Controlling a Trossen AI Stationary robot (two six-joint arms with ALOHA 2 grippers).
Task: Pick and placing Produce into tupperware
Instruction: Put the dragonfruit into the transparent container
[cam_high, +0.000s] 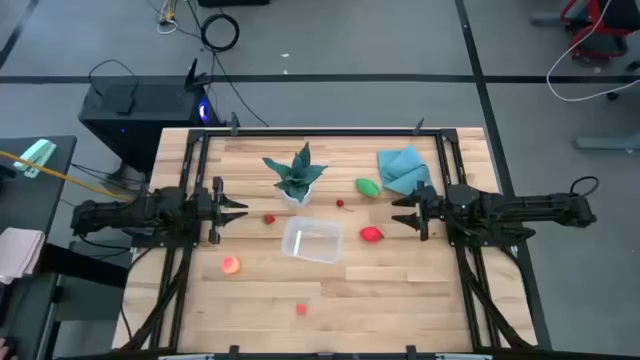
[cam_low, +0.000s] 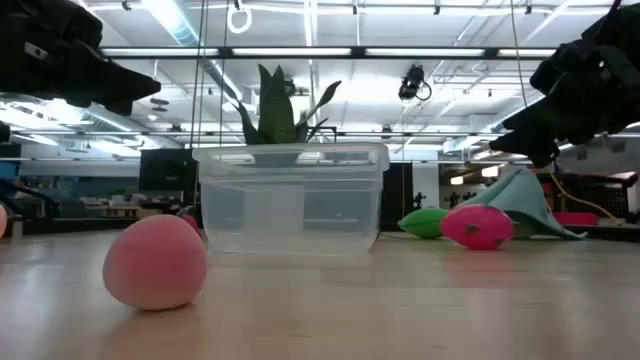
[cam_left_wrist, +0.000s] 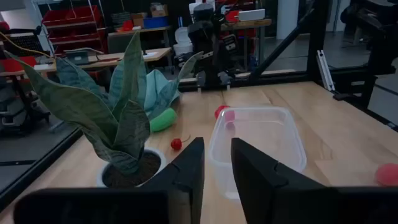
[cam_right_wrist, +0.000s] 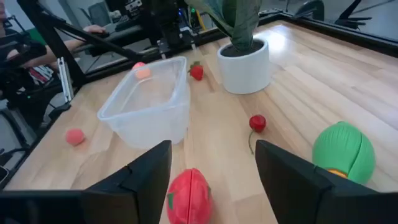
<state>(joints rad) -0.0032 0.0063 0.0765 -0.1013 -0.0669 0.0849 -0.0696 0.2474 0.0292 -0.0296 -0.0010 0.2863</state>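
We see the small clear plastic rectangular tub with rounded corners (cam_high: 312, 241) sitting empty near the middle of the pale wooden table (cam_high: 400, 290), which we judge puts it within equal reach of both arms. The produce lies scattered around it, none inside yet, so the task looks barely begun. A red oval toy fruit (cam_high: 371, 235) lies just beside the tub on the right arm's side, and a smooth green oval one (cam_high: 367, 186) sits farther back, near a crumpled blue cloth (cam_high: 404, 168). A tiny red cherry-like piece (cam_high: 341, 204) and a small red strawberry-like piece (cam_high: 270, 219) lie close to the spiky teal-green plant in its white pot (cam_high: 298, 176). A matte orange-pink ball (cam_high: 230, 265) and a small pinkish-red ball rest on the near side of the tub.

Our right gripper (cam_right_wrist: 212, 171) hovers above the table with its dark fingers spread wide, the red oval fruit directly between and ahead of them, so we judge it the likely first pick. Our left gripper (cam_left_wrist: 216, 163) waits on the opposite side, facing the tub and plant, its fingers parted only narrowly and holding nothing

The toys look smooth, rounded and light; the oval ones may roll when nudged
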